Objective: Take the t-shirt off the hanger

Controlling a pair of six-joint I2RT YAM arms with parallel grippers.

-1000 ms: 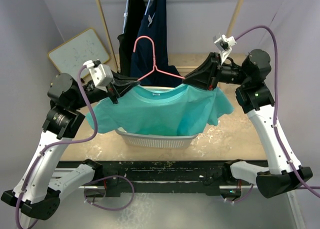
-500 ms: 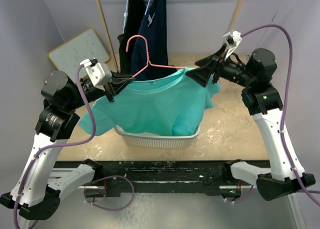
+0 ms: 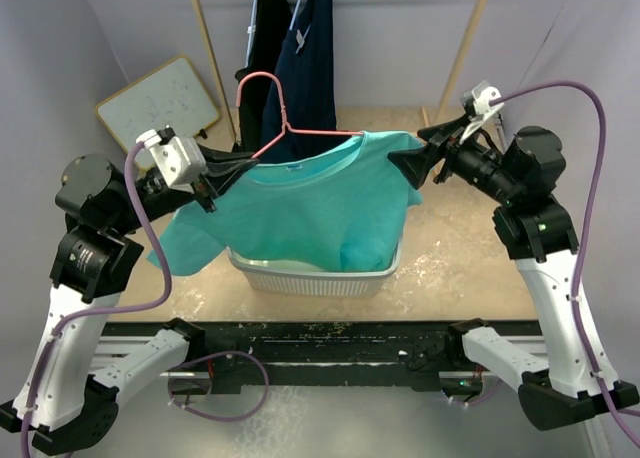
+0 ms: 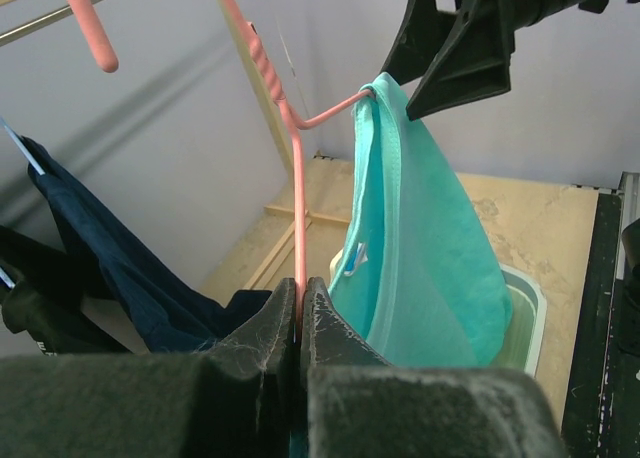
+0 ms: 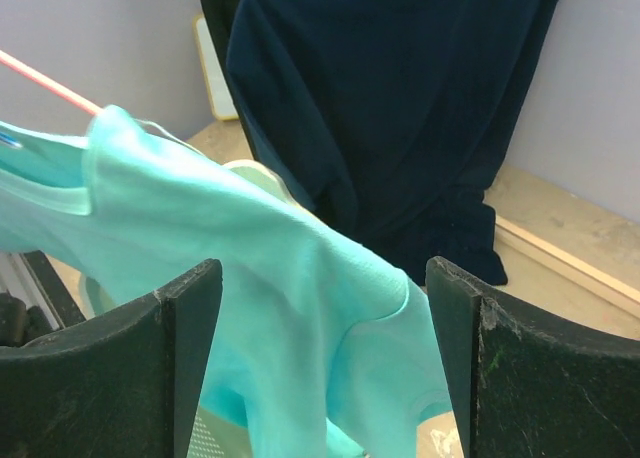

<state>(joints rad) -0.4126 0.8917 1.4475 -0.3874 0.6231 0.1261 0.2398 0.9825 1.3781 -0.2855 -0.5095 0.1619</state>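
Pale lilac walls [image 3: 560, 38] enclose a tan tabletop [image 3: 470, 268]. A whiteboard [image 3: 160, 103] leans at left; dark garments [image 3: 300, 73] hang behind.

table [image 3: 470, 248]: tan, scuffed | white basket [image 3: 310, 276]: standing on it, below and between left gripper [image 3: 252, 159] and right gripper [image 3: 420, 148] fingers | whiteboard [image 3: 160, 103]: tilted beyond the left fingers (foot hidden)
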